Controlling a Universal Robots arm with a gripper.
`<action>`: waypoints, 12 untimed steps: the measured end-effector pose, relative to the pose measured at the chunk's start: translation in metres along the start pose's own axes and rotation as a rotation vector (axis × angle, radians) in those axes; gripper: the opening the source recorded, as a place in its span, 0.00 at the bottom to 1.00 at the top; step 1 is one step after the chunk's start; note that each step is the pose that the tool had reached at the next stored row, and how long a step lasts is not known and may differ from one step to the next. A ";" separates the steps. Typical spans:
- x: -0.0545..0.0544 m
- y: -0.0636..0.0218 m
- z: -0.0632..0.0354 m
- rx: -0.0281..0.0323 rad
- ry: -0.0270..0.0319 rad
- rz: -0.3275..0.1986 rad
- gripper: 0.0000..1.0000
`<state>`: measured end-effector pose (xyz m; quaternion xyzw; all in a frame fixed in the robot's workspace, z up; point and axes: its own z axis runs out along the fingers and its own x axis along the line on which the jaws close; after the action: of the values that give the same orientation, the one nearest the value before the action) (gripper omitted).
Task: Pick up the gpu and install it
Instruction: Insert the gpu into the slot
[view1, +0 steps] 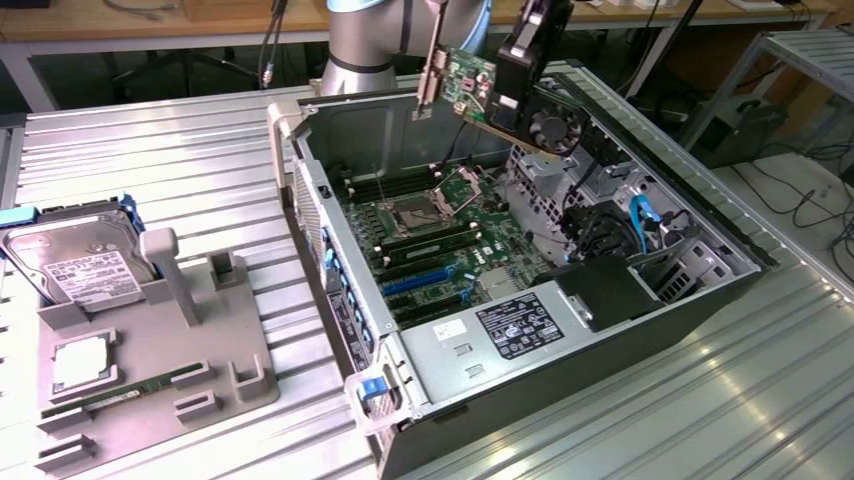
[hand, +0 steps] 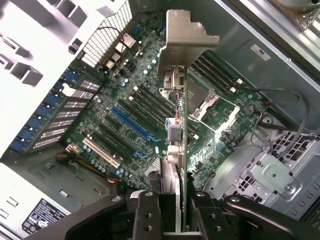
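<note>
Pincer clamped on the gpu, one black metal finger flat against each face. Card hangs in the air above the open steel case, over the green motherboard. Thin green board seen edge-on in the wrist view, with the stepped, matt silver bracket at the end away from the pincer. Round black fan on one face. Ribbed aluminium bench under the case.

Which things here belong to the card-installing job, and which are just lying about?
Part of the job:
graphics card
gripper, shut on the card
open computer case
motherboard

Lying about:
hard drive
RAM stick
gray tray
</note>
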<state>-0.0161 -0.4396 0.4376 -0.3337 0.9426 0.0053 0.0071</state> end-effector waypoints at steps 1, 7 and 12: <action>0.000 0.0000 0.0000 -0.0001 0.0000 -0.008 0.28; 0.000 0.0000 0.0000 -0.0009 0.0003 -0.054 0.28; 0.000 0.0000 0.0000 -0.0015 0.0004 -0.091 0.28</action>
<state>-0.0161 -0.4396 0.4376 -0.3764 0.9264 0.0056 0.0068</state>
